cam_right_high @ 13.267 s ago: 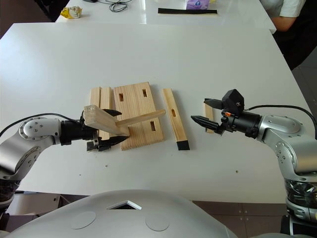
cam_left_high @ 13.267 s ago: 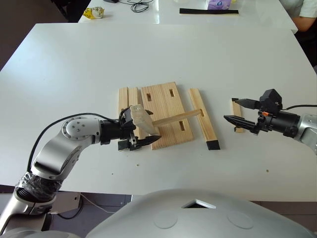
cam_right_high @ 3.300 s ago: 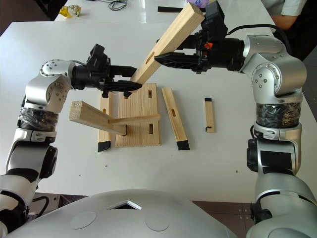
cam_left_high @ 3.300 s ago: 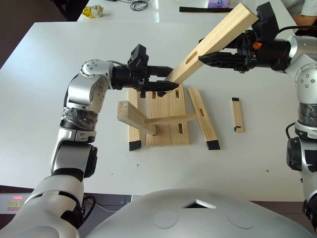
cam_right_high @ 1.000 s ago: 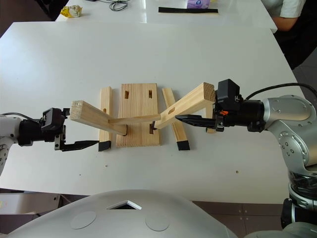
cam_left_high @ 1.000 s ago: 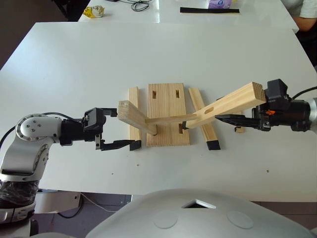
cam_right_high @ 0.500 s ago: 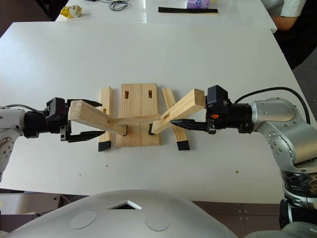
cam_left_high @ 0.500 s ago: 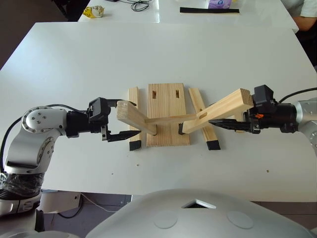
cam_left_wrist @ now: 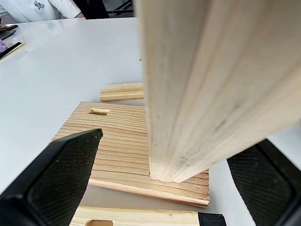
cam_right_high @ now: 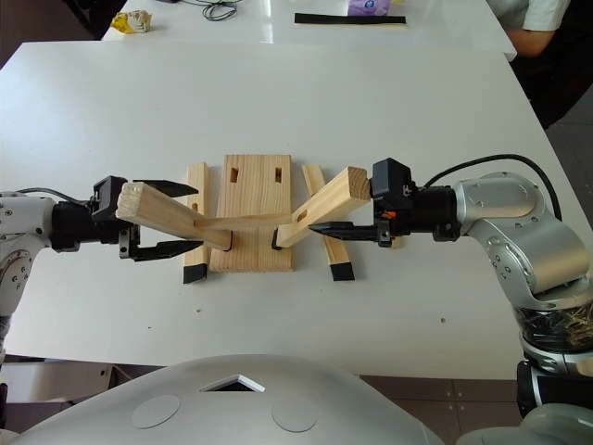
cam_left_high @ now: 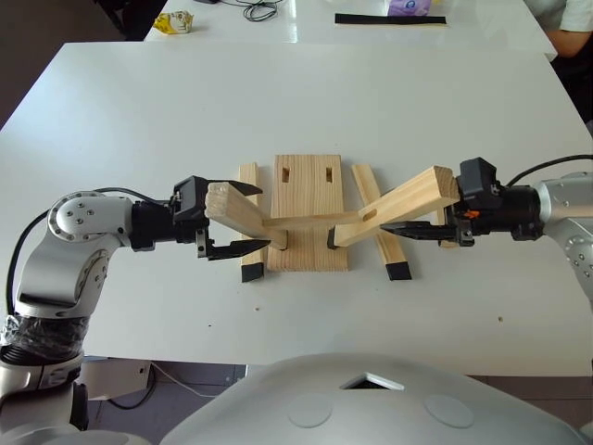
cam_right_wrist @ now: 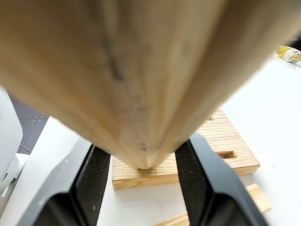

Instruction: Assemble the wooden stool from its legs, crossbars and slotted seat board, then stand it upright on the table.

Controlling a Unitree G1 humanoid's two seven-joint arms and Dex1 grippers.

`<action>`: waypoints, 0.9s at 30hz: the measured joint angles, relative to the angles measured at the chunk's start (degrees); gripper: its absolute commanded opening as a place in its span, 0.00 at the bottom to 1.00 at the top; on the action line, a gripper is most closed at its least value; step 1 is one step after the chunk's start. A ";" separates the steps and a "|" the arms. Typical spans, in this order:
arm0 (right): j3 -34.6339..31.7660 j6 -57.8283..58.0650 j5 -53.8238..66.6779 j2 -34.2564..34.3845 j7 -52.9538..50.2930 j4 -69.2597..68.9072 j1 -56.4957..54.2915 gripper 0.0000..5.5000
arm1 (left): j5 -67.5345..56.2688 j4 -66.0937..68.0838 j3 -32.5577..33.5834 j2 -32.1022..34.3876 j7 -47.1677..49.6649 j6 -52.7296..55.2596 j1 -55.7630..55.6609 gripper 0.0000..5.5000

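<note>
The slotted seat board [cam_left_high: 309, 185] lies flat mid-table. Above it a thin crossbar [cam_left_high: 310, 220] joins two tilted legs. The left leg [cam_left_high: 232, 211] leans with its foot on the board, and my left gripper [cam_left_high: 262, 218] straddles it, open, with gaps between the pads [cam_left_wrist: 61, 179] and the wood [cam_left_wrist: 197, 84]. My right gripper [cam_left_high: 389, 213] is shut on the right leg [cam_left_high: 408, 197], whose slot takes the crossbar's end. In the right wrist view that leg [cam_right_wrist: 141, 70] sits between both fingers [cam_right_wrist: 94, 183], above the board [cam_right_wrist: 221, 141].
Two spare legs with black tips lie flat, one left of the board [cam_left_high: 248, 176] and one right of it [cam_left_high: 382, 243]. White table [cam_left_high: 278, 102] stretches wide around the parts. A yellow packet [cam_left_high: 176, 20] and a black strip [cam_left_high: 389, 19] lie on the far table.
My left gripper has risen a little, still straddling the left leg. My right gripper has shifted the right leg slightly left.
</note>
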 measured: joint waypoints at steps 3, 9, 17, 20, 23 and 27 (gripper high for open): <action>0.07 0.02 -0.16 0.11 -0.36 0.67 -1.28 0.37 | 0.01 0.38 -0.36 -0.09 0.03 0.00 -0.42 0.82; 0.47 0.01 -0.67 0.12 -0.38 1.10 -2.32 0.37 | 0.00 0.63 -0.81 -0.15 0.07 0.00 -0.89 0.82; 1.63 -1.01 -0.79 -0.32 0.70 -0.15 -0.90 0.37 | -0.25 0.62 -1.60 -0.79 0.42 0.44 -1.69 0.82; 1.79 -2.39 -0.94 -0.81 1.32 0.18 -0.53 0.37 | -0.42 0.63 -1.60 -0.79 0.41 0.74 -1.98 0.82; 1.86 -3.43 -0.93 -1.52 2.13 0.66 -0.48 0.37 | -0.49 0.62 -1.60 -0.79 0.48 1.05 -2.35 0.82; 2.19 -4.36 -1.24 -2.89 3.50 1.27 -0.50 0.37 | -0.63 0.37 -1.59 -0.84 0.82 1.20 -2.42 0.82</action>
